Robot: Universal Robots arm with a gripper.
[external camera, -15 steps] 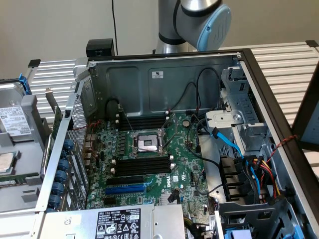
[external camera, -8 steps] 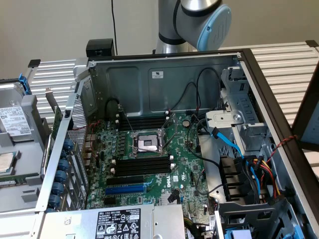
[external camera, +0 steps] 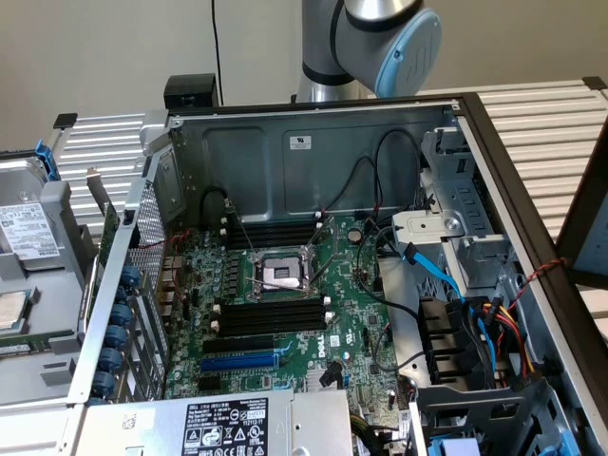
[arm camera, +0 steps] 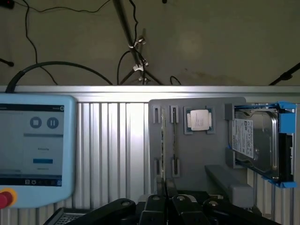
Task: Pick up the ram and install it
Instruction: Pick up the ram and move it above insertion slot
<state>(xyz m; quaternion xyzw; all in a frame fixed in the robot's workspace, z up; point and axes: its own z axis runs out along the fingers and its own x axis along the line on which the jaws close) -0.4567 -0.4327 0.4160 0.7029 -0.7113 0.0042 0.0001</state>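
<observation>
Nothing of the job is looking done yet, to my eye. The ram (arm camera: pixel 162 140), a long, thin dark-green circuit-board stick, is standing on its edge in a slot of the flat grey plastic parts tray (arm camera: pixel 211 159). It is sitting just beside a square silver processor chip (arm camera: pixel 198 119) and near a silver hard drive in a blue bracket (arm camera: pixel 255 140). The black gripper (arm camera: pixel 165 206) is hovering roughly in line with the stick but apart from it. Its fingers are drawn together and gripping nothing that I can make out, so both the pick and the seating are waiting to be done.

The exterior view is giving me the destination: the open grey metal computer case (external camera: pixel 285 152) and the green motherboard (external camera: pixel 351 323). Its long black memory slots with white end clips (external camera: pixel 275 313) are appearing empty, and the silver and pale-blue arm (external camera: pixel 380 38) is rising behind the case's back wall. The wrist view is supplying the pickup side — tray, stick and a pale-blue teach pendant with a lit screen (arm camera: pixel 33 145) on the ribbed metal table (arm camera: pixel 117 140).
</observation>
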